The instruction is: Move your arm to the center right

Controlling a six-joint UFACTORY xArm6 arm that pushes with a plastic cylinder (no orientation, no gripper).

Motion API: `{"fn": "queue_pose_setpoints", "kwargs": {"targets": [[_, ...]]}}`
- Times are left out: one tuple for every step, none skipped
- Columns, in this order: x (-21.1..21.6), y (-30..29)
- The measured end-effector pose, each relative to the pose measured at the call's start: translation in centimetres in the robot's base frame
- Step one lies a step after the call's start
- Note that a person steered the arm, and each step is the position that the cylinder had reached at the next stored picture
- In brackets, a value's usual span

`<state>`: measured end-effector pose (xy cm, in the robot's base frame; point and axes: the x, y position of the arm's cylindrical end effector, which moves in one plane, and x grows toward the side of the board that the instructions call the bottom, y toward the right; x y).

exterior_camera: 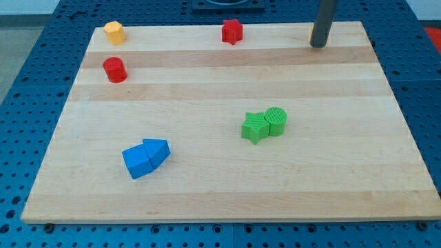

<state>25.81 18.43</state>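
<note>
My tip (318,45) stands on the wooden board (227,193) near its top right corner, right at a yellow block mostly hidden behind the rod. A red star (232,32) is at the top middle, well to the tip's left. A green star (255,127) and a green cylinder (275,121) touch each other right of the board's middle, below and left of the tip. The rod rises out of the view's top.
A yellow hexagon block (114,32) sits at the top left corner. A red cylinder (114,69) stands below it. A blue cube (138,161) and a blue triangular block (158,151) touch at the lower left. Blue perforated table (21,83) surrounds the board.
</note>
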Motion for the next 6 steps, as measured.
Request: {"fn": "queue_pose_setpoints", "kwargs": {"targets": [[-1.5, 0.1], [-2.2, 0.2], [0.1, 0.1], [2.9, 0.0], [3.2, 0.0], [9.1, 0.8]]}}
